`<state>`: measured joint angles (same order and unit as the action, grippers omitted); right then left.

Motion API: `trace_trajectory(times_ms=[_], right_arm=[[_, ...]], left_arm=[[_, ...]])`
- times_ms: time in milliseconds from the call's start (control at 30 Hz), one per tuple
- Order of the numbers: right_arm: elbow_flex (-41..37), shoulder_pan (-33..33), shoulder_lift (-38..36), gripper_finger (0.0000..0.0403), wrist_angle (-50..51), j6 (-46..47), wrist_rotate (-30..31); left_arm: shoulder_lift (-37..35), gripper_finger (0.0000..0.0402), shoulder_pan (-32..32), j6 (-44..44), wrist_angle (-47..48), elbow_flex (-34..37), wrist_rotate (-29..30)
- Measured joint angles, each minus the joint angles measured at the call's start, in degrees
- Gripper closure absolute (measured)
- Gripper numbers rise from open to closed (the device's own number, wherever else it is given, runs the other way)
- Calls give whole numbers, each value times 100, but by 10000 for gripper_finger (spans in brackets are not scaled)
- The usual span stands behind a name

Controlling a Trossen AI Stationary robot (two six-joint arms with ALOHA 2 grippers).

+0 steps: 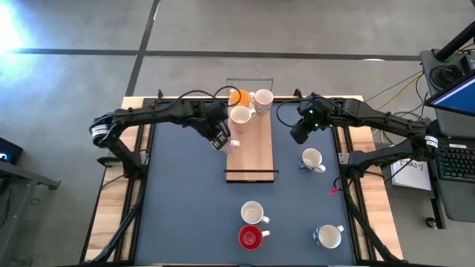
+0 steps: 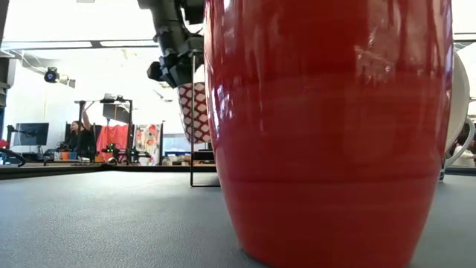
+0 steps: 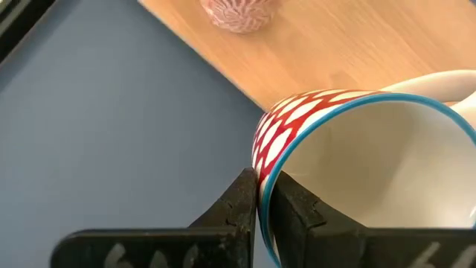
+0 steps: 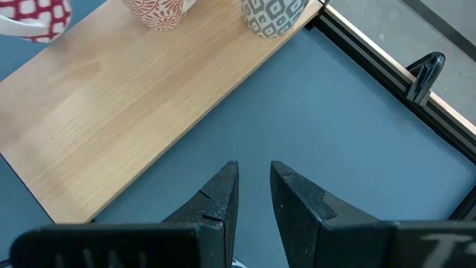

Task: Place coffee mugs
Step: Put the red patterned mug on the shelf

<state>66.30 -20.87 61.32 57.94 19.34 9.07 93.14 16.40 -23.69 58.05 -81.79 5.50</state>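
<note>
The left gripper (image 1: 222,142) hung over the left edge of the wooden board (image 1: 251,152), its fingers (image 3: 245,205) pinched on the rim of a white mug with a red lattice pattern and a blue lip (image 3: 357,164). In the left wrist view the mug was tilted with its mouth open to the camera, one finger outside the wall and one inside. In the low view the same patterned mug (image 2: 195,112) hung clear of the bench beneath the dark arm.

Three mugs stood at the far end of the board: an orange one (image 1: 237,96), a white one just right of it (image 1: 263,98), and another white one (image 1: 240,115) nearer, on the left side. The rest of the board lay bare.

The right gripper (image 1: 300,133) hovered over the dark bench top (image 1: 178,200) just right of the board, near its far end. Its fingers (image 4: 217,197) were slightly spread and held nothing.

On the bench to the right of the board stood a white mug (image 1: 312,159). At the near edge sat a white mug (image 1: 253,213) with a red mug (image 1: 250,237) just nearer, close beside it, and another white mug (image 1: 327,236) off to the right. The red mug (image 2: 331,126) filled most of the low view.
</note>
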Motion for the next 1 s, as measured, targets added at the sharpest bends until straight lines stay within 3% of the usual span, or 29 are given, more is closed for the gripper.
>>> trace_trajectory(times_ms=[467, 1000], right_arm=[[0, 1, 0, 335, -1, -1, -1], [0, 0, 0, 335, -1, -1, 0]], left_arm=[[900, 391, 33, 620, 27, -944, -177], [1320, 391, 31, 644, -279, -1232, -355]])
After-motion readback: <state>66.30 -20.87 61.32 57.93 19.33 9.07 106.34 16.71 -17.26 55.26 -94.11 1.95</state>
